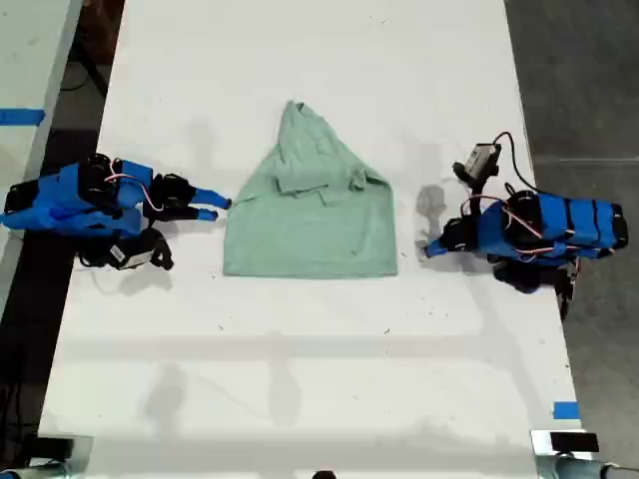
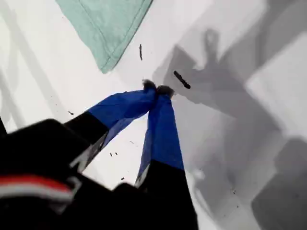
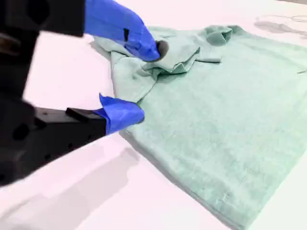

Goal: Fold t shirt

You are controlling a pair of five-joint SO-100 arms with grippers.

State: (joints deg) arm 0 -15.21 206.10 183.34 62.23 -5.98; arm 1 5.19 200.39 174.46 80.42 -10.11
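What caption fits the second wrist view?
My second gripper, jaws open, at the edge of the partly folded mint-green t shirt on the white table.

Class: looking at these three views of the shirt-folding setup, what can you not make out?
- T shirt underside layers: hidden by its own top layer, exterior view.
- T shirt's far hem: cut off by the second wrist view's edge.
- Dark specks on the table: too small to identify.

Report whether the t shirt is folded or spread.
Partly folded: the t shirt has its sleeves turned inward, top bunched to a point, lower half flat.
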